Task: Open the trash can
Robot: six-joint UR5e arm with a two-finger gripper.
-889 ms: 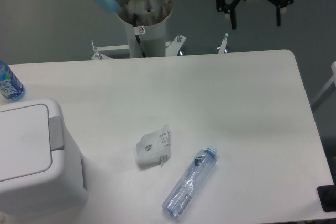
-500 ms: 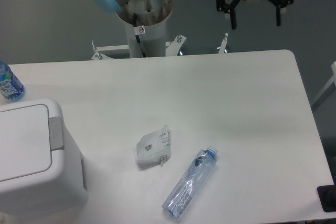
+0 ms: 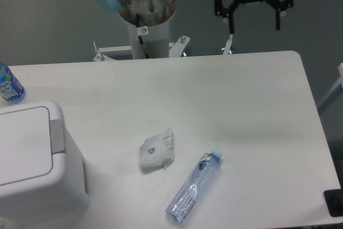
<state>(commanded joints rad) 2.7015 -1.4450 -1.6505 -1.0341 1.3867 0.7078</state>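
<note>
— Your gripper (image 3: 255, 21) hangs high beyond the far edge of the table (image 3: 252, 100), toward its right end. Both fingers point down and stand wide apart, with nothing between them.

— And the can?

— You'll find the can (image 3: 37, 159) at the near left corner of the table, well apart from the gripper, about as far across the table as it could be. Its flat lid (image 3: 21, 144) lies closed and level. You can see the grey bar (image 3: 57, 135) running along the lid's right edge, on the side facing the middle of the table.

— What else sits on the table?

— You have a small white packet (image 3: 157, 150) near the middle, to the right of the can. Just beyond it, toward the near edge, a clear bottle (image 3: 194, 187) lies on its side, its blue cap pointing up and to the right. The two are near each other but not touching. A second bottle with a blue label (image 3: 9, 84) stands at the left edge, just behind the can and partly cut off by the picture's border.

— And the arm?

— Your arm's base (image 3: 146, 17) stands behind the far edge of the table, left of the gripper.
</note>
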